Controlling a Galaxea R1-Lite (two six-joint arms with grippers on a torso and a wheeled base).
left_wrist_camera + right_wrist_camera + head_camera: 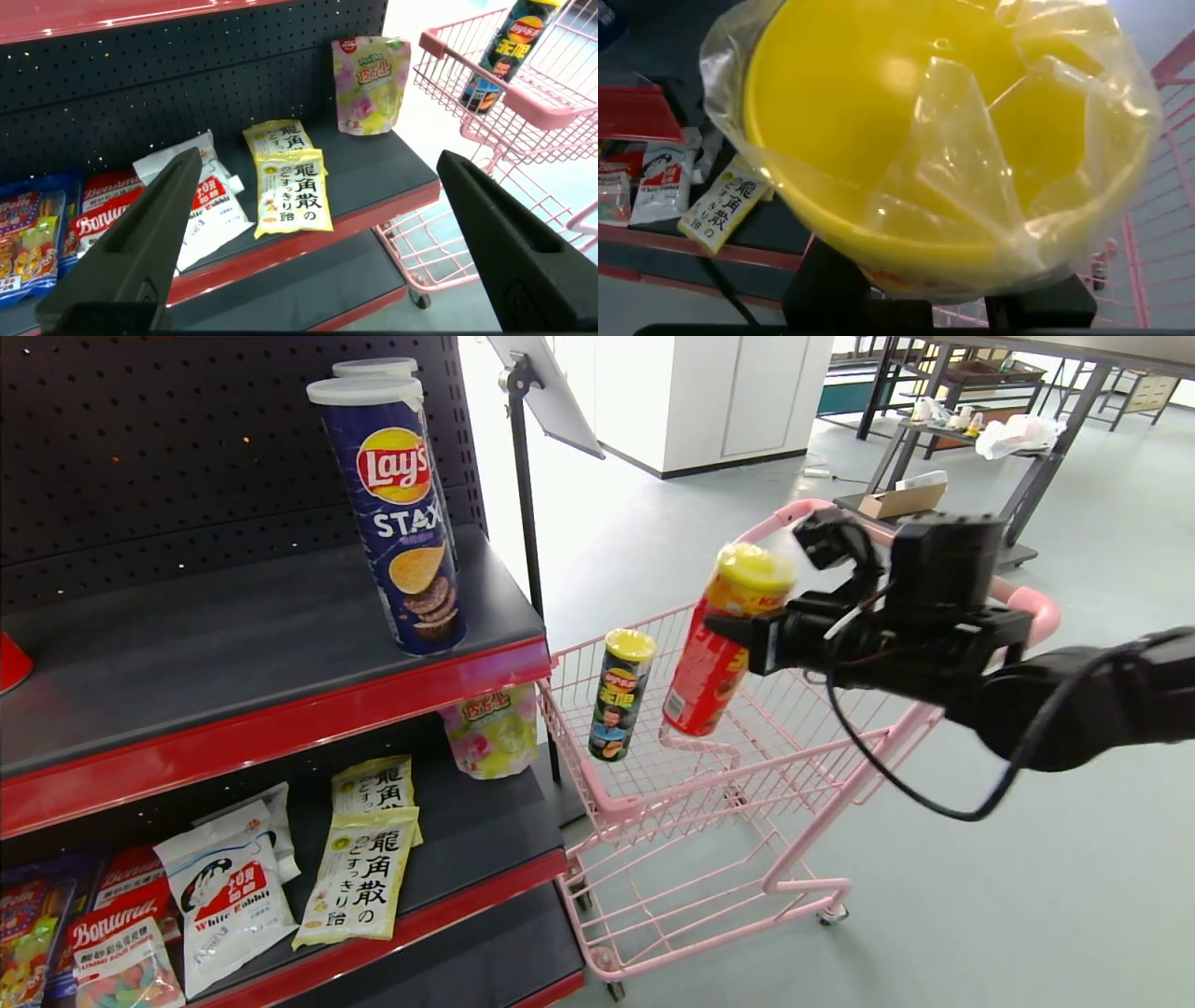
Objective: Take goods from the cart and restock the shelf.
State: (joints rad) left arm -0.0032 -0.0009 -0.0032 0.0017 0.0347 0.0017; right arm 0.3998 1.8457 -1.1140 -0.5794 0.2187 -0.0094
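Observation:
My right gripper (739, 637) is shut on a red chip can (711, 663) with a yellow lid, held tilted above the pink cart (653, 784). That lid (924, 140) with its loose plastic wrap sits close before the right wrist camera, and dark fingers (836, 289) show beneath it. A black and green can (619, 695) stands in the cart's basket (509, 47). Two tall blue chip cans (401, 513) stand on the upper shelf (233, 653). My left gripper (318, 163) is open in front of the lower shelf (374, 201), holding nothing.
The lower shelf holds yellow candy bags (359, 873), a white bag (229, 896), a pastel bag (490, 733) and red packs (103, 219). A stand pole (527, 476) rises between shelf and cart. Metal tables (971, 420) stand at the back right, with open floor around the cart.

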